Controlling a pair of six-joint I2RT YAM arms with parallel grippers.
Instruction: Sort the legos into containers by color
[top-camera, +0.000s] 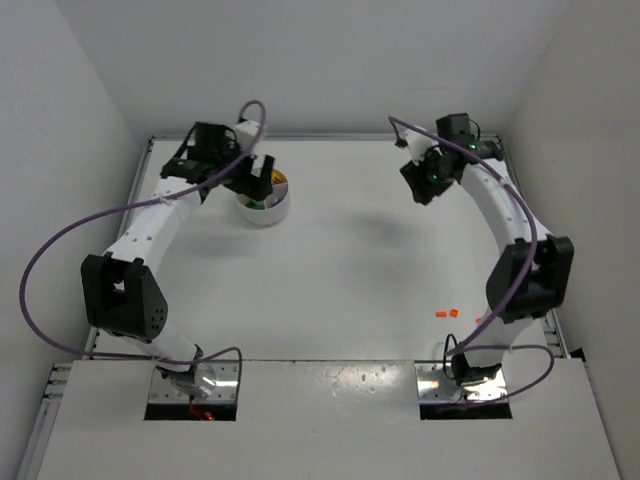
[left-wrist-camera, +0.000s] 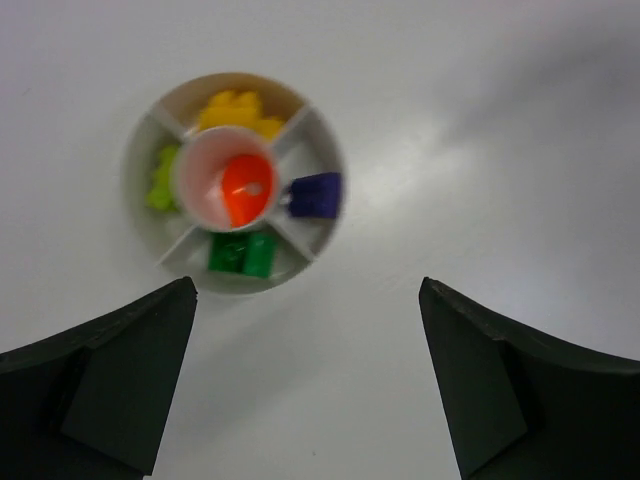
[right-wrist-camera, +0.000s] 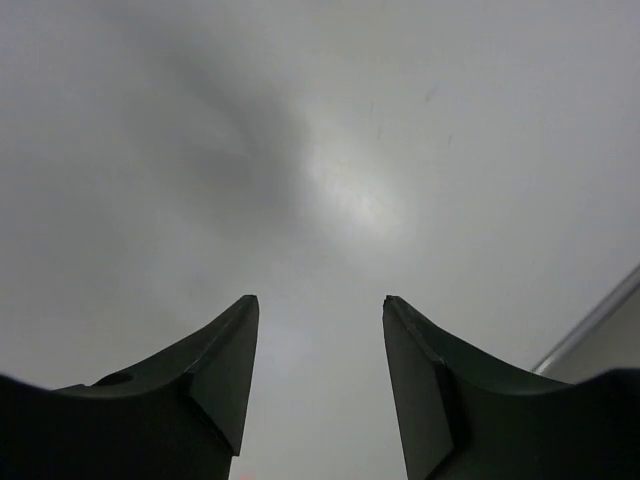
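The round white divided dish (top-camera: 264, 210) stands at the back left of the table. In the left wrist view the dish (left-wrist-camera: 323, 152) holds yellow bricks (left-wrist-camera: 236, 108), a light green brick (left-wrist-camera: 160, 180), a green brick (left-wrist-camera: 240, 252), a blue brick (left-wrist-camera: 317, 194) and an orange round piece (left-wrist-camera: 246, 188) in its middle cup. My left gripper (top-camera: 258, 182) (left-wrist-camera: 308, 295) is open and empty, raised just above the dish. My right gripper (top-camera: 424, 180) (right-wrist-camera: 320, 305) is open and empty, held high at the back right. Three small orange bricks (top-camera: 446, 313) lie on the table at the front right.
White walls close the table at the back and both sides. A metal rail (top-camera: 555, 325) runs along the right edge by the right arm's elbow. The table edge shows at the lower right of the right wrist view (right-wrist-camera: 600, 325).
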